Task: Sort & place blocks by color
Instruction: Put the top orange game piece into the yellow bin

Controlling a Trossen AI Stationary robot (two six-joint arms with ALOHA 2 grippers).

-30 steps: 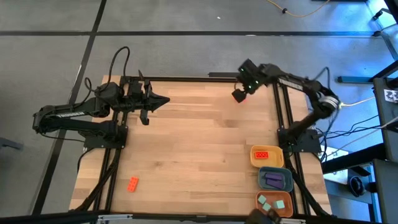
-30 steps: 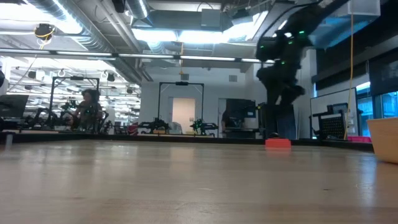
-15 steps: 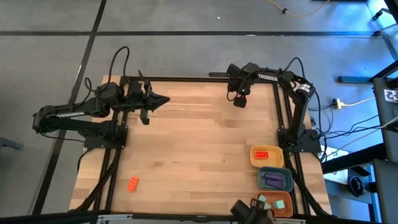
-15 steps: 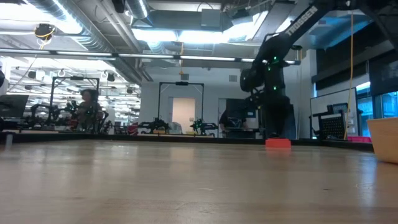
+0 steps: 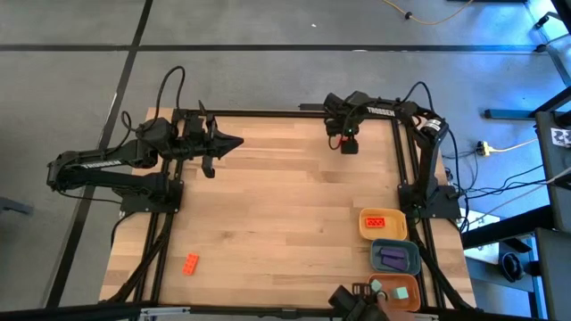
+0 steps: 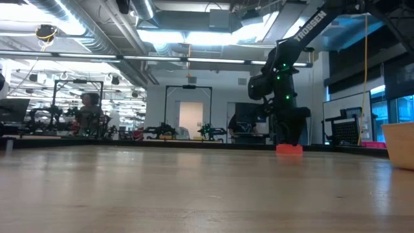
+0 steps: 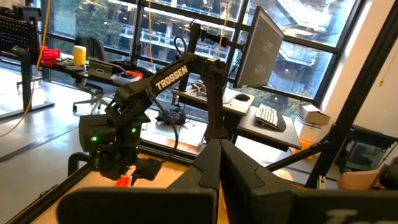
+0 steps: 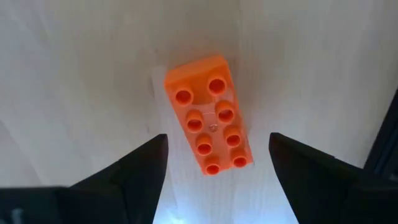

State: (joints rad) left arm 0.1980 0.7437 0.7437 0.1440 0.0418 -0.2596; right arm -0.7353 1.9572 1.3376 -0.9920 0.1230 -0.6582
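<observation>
I was mid-pick: my right gripper hung wide open over the orange-red block at the table's 1 o'clock corner; next, drop and close; left gripper sat shut at 11.

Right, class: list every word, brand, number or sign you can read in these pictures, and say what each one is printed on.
"TROSSEN": on the right arm, in white letters; also seen in the low view.
Lettering on the same arm in the high view: also "TROSSEN".
Nothing else is readable.
</observation>
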